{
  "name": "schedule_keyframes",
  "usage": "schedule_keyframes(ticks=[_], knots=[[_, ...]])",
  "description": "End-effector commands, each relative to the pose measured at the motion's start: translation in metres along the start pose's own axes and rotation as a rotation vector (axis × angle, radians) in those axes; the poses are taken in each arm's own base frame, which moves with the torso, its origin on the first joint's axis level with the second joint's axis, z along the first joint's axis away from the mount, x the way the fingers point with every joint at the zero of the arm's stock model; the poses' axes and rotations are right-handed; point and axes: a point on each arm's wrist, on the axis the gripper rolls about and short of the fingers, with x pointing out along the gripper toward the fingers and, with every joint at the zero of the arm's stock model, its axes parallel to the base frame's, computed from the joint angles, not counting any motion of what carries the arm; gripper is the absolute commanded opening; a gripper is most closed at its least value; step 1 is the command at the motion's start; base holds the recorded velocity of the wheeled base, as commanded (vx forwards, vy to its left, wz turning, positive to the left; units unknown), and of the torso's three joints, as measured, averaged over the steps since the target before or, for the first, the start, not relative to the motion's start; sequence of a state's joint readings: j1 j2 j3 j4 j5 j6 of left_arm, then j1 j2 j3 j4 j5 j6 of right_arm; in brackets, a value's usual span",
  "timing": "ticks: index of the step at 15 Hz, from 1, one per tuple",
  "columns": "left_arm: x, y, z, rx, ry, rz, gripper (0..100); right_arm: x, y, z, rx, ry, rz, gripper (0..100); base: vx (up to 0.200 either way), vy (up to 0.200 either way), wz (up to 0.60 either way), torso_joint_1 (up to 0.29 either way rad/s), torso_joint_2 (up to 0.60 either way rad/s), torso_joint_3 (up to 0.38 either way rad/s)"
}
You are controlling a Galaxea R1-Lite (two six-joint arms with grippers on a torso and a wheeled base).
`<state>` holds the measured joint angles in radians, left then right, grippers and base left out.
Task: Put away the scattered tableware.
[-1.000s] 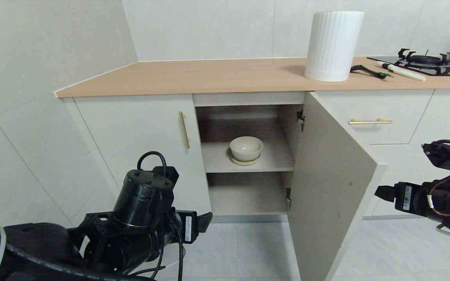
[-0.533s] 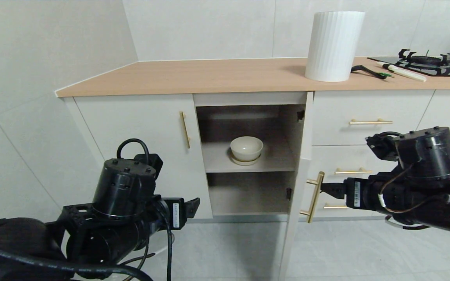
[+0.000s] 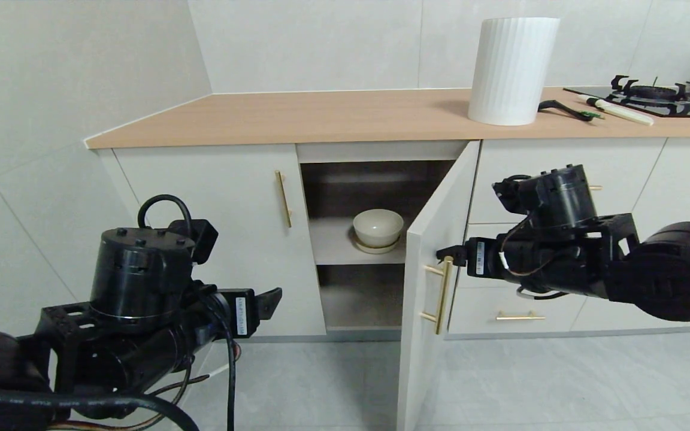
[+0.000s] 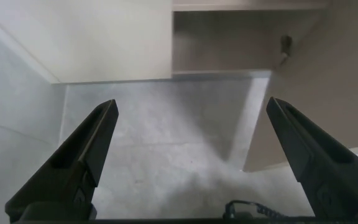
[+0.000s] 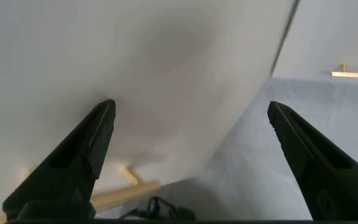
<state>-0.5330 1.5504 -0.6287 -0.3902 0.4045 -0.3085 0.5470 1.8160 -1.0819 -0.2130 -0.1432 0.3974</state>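
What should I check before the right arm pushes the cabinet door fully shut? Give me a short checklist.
1. Bowl on its plate sits back on the shelf, clear of the door's swing: ok.
2. Cabinet door partly open, nothing in the gap: ok.
3. Right gripper at the door's outer face by the handle, fingers open: ok.
4. Right gripper firmly touching the door: cannot tell.
5. Left gripper open, empty, low, off the door's path: ok.
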Motion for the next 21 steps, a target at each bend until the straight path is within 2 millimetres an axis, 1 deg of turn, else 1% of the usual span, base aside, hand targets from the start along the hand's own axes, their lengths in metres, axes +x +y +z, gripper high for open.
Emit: schedule_keyframes(ticks=[1, 2, 4, 8, 10, 11, 12, 13, 16, 21], knots=[[0.0, 0.005, 0.001, -0.01, -0.002, 0.018, 100, 0.031, 0.004, -0.003, -0.004, 0.027, -0.008, 100, 0.0, 0.0, 0.0, 0.0, 0.0, 0.0], [-0.001, 0.007, 0.002, -0.011, -0.001, 0.022, 100, 0.035, 0.005, -0.003, -0.005, 0.028, -0.009, 100, 0.0, 0.0, 0.0, 0.0, 0.0, 0.0], [-0.011, 0.01, 0.004, -0.021, -0.02, 0.005, 100, 0.051, 0.007, -0.001, -0.003, 0.025, -0.009, 100, 0.0, 0.0, 0.0, 0.0, 0.0, 0.0], [-0.011, 0.01, 0.004, -0.021, -0.021, 0.004, 100, 0.066, 0.007, -0.008, -0.004, 0.05, -0.016, 100, 0.0, 0.0, 0.0, 0.0, 0.0, 0.0], [-0.011, 0.011, 0.007, -0.03, -0.031, 0.011, 100, 0.071, 0.006, -0.012, -0.003, 0.06, -0.022, 100, 0.0, 0.0, 0.0, 0.0, 0.0, 0.0], [-0.011, 0.012, 0.008, -0.033, -0.033, 0.015, 100, 0.072, 0.006, -0.012, -0.004, 0.062, -0.022, 100, 0.0, 0.0, 0.0, 0.0, 0.0, 0.0], [-0.008, 0.017, 0.012, -0.047, -0.039, 0.041, 100, 0.073, 0.006, -0.014, -0.003, 0.065, -0.023, 100, 0.0, 0.0, 0.0, 0.0, 0.0, 0.0], [-0.007, 0.02, 0.012, -0.048, -0.033, 0.054, 100, 0.074, 0.006, -0.014, -0.003, 0.065, -0.023, 100, 0.0, 0.0, 0.0, 0.0, 0.0, 0.0], [-0.006, 0.022, 0.013, -0.048, -0.023, 0.064, 100, 0.074, 0.006, -0.014, -0.001, 0.064, -0.025, 100, 0.0, 0.0, 0.0, 0.0, 0.0, 0.0], [-0.004, 0.028, 0.016, -0.061, -0.026, 0.089, 100, 0.074, 0.006, -0.014, 0.0, 0.067, -0.026, 100, 0.2, 0.0, 0.0, -0.002, 0.01, 0.004]])
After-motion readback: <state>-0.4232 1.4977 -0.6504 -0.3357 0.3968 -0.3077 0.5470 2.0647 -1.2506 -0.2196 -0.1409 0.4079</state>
